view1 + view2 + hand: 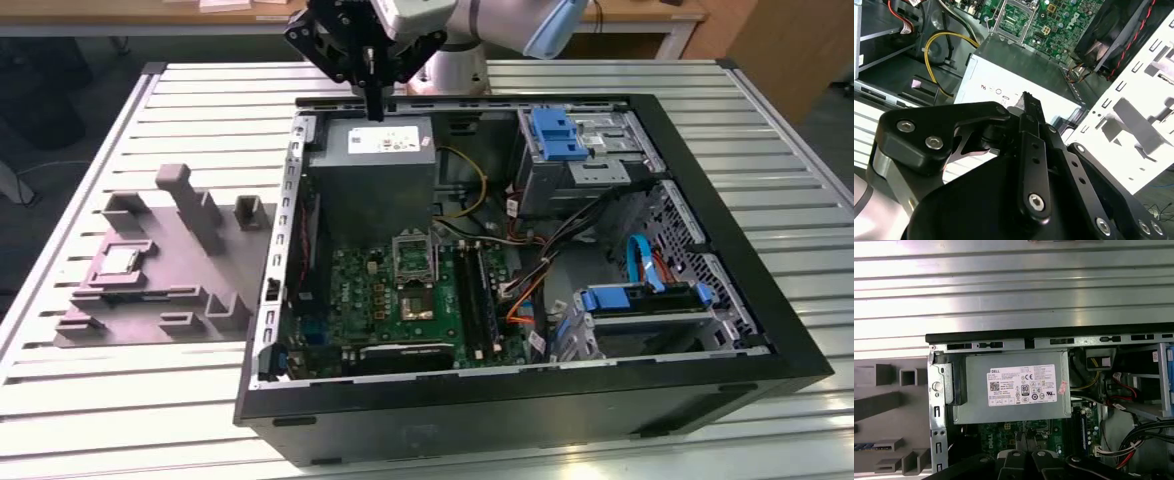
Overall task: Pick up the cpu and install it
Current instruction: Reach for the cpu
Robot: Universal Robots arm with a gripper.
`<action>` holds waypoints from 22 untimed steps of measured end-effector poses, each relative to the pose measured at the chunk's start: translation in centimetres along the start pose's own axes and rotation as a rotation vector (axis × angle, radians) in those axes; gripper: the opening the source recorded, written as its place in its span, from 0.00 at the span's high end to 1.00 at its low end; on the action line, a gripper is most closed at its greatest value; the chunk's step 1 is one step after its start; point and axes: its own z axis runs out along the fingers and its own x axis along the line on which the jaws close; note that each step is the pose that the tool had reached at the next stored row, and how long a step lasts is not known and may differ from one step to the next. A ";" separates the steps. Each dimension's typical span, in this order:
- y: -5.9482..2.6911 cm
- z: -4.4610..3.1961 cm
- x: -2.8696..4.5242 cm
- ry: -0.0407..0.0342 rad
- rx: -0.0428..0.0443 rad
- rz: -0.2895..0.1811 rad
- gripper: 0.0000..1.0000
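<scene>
The case [534,405] lies open on the table [134,420], board bared. The gripper [378,110], fingers together and empty, hangs over its edge by the power supply [380,165]. At the table's edge, the exterior view's left, a fixture [174,290] recess locates the cpu [123,262].

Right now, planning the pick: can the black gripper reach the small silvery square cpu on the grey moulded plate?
Probably yes: the cpu lies uncovered, and the gripper hangs free above the black case.

Slatted aluminium table [134,400]; wooden desk [641,12] behind.
</scene>
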 end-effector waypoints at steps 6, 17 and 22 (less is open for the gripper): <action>-0.02 -0.01 0.28 0.0000 0.0000 0.000 0.89; -0.04 -0.01 0.57 0.0000 0.0000 0.000 0.89; -0.04 -0.01 0.59 0.0000 0.0000 0.000 0.89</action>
